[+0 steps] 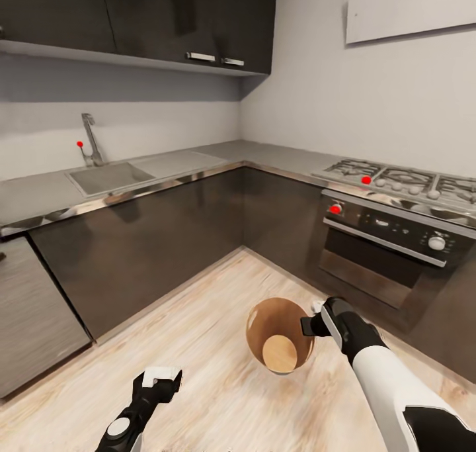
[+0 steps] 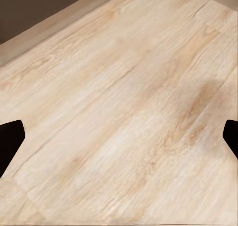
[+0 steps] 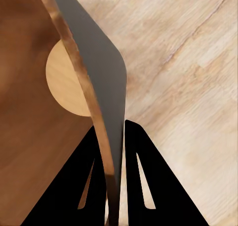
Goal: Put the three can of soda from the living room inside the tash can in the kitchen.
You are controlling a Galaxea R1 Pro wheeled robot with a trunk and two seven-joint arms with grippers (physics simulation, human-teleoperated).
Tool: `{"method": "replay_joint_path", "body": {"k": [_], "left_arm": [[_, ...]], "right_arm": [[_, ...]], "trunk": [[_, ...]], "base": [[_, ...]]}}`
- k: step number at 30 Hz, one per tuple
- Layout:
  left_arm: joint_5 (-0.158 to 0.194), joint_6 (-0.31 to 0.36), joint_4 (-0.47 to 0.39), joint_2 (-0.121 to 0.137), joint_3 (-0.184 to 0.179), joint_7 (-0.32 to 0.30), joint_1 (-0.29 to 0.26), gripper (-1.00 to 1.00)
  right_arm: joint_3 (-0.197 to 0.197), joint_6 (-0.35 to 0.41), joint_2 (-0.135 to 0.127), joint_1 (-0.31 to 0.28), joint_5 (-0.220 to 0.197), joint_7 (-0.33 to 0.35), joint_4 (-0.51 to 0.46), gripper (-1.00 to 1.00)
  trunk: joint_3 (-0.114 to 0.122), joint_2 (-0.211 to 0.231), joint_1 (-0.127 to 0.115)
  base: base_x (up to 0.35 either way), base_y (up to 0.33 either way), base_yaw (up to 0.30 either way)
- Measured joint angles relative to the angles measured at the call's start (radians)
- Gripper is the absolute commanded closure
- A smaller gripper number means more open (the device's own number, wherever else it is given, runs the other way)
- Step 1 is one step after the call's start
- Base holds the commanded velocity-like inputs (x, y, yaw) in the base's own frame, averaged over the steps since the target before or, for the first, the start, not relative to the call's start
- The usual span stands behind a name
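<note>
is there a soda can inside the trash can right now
No, in the head view the tash can, held at its rim by the right tool, shows only its bare coppery inside and pale bottom.

Dark kitchen cabinets (image 1: 165, 240) (glossy), pale plank floor (image 1: 218, 372).

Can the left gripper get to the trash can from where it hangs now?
Probably yes. The left gripper is open and hangs over bare wood floor, with nothing between it and the trash can. The right gripper is already shut on the can's rim, so the can's right side is taken.
</note>
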Motion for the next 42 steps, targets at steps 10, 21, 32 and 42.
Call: {"method": "replay_joint_path", "body": {"k": [10,21,32,42], "left_arm": [[0.000,0.002,0.000,0.000,0.001,0.001,0.000,-1.00],[0.000,0.003,0.000,-0.001,0.001,0.001,0.000,-1.00],[0.000,0.003,0.000,-0.002,0.001,0.002,0.000,-1.00],[0.000,0.003,0.000,-0.002,0.001,0.002,0.000,-1.00]], "right_arm": [[0.000,0.000,0.004,0.000,-0.006,-0.001,0.000,1.00],[0.000,0.000,0.004,0.000,-0.007,0.000,0.000,1.00],[0.001,0.000,0.005,0.000,-0.008,0.002,0.000,1.00],[0.001,0.000,0.022,0.001,0.003,-0.003,0.000,1.00]], "trunk": [[0.000,0.000,0.000],[0.000,0.000,0.000],[0.000,0.000,0.000],[0.000,0.000,0.000]], "base": [[-0.227,0.140,0.247],[-0.266,0.194,0.240],[-0.252,0.210,0.047],[-0.227,0.222,0.068]]}}
